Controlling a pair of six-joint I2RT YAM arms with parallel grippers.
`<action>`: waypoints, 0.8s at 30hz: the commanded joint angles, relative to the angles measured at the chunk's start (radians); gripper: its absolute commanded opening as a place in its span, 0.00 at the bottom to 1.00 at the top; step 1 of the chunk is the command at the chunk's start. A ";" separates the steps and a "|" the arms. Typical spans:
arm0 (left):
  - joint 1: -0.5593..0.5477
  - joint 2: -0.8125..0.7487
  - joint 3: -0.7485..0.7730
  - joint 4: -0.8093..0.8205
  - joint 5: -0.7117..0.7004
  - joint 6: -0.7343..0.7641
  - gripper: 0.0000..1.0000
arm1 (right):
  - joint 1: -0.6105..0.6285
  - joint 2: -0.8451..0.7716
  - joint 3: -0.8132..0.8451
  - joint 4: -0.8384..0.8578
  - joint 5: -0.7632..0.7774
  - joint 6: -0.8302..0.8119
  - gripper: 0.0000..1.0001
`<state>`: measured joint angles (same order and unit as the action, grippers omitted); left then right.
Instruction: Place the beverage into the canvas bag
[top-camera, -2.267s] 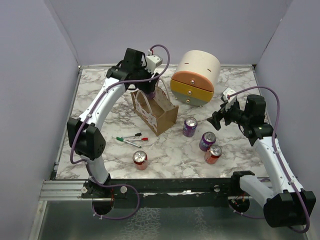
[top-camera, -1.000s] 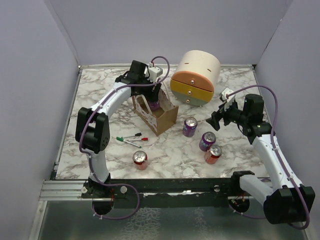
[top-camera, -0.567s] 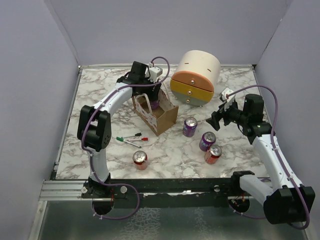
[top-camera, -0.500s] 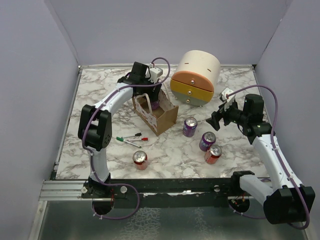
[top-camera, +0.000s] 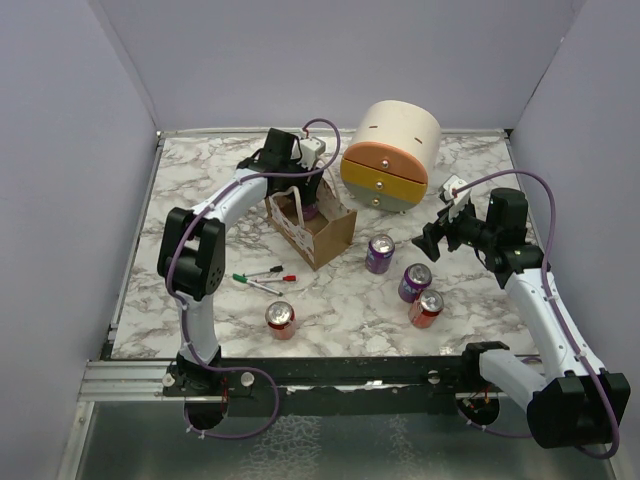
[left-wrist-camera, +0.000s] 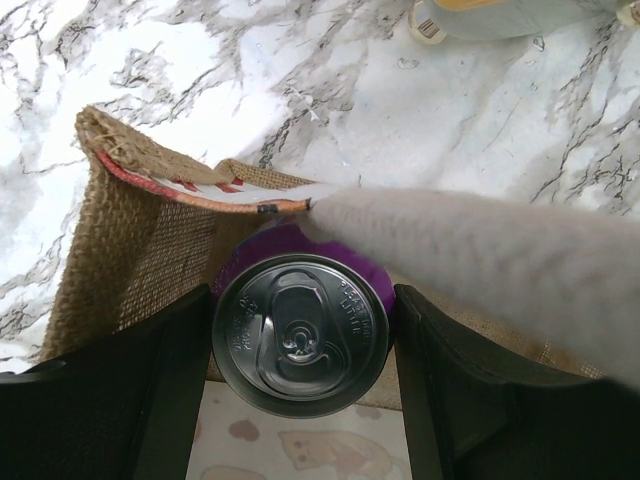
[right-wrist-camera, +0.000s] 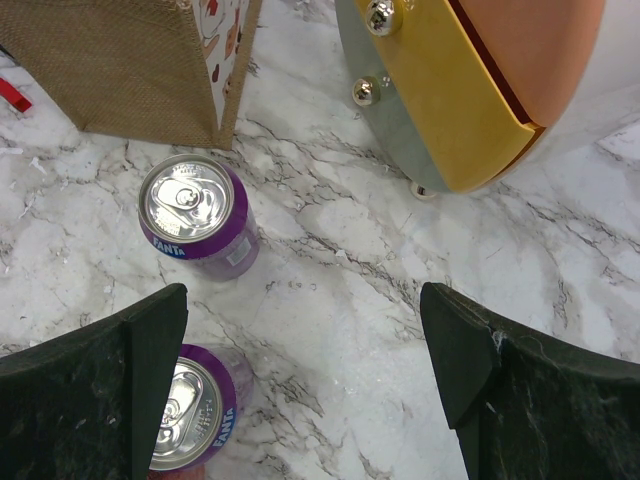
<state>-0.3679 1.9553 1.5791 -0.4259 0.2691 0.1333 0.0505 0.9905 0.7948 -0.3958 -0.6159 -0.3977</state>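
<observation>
On the marble table (top-camera: 340, 310) stand two red cans (top-camera: 280, 318) and two purple cans (top-camera: 379, 254), with the right gripper (right-wrist-camera: 305, 350) spread wide above the purple ones. Farther back, the left gripper (top-camera: 306, 200) clasps a fifth can, the beverage (left-wrist-camera: 300, 332), inside the one canvas bag (top-camera: 325, 238).

One camera sits high behind the near edge, overlooking the whole bench (top-camera: 330, 300). Both wrist cameras point down, close in, sharing the canvas bag (left-wrist-camera: 140, 250).

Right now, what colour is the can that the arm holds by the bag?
The can is purple with a silver top, clearest in the left wrist view.
</observation>
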 joint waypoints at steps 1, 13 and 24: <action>0.004 0.027 0.016 0.051 -0.012 0.018 0.23 | -0.005 -0.008 -0.008 0.014 -0.016 -0.005 1.00; 0.004 0.063 0.086 -0.015 -0.003 0.002 0.64 | -0.005 -0.011 -0.008 0.013 -0.014 -0.005 1.00; 0.004 0.001 0.107 -0.027 0.026 0.003 0.86 | -0.005 -0.008 -0.009 0.013 -0.015 -0.004 1.00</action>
<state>-0.3683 2.0052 1.6459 -0.4427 0.2726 0.1326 0.0505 0.9901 0.7948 -0.3958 -0.6159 -0.3977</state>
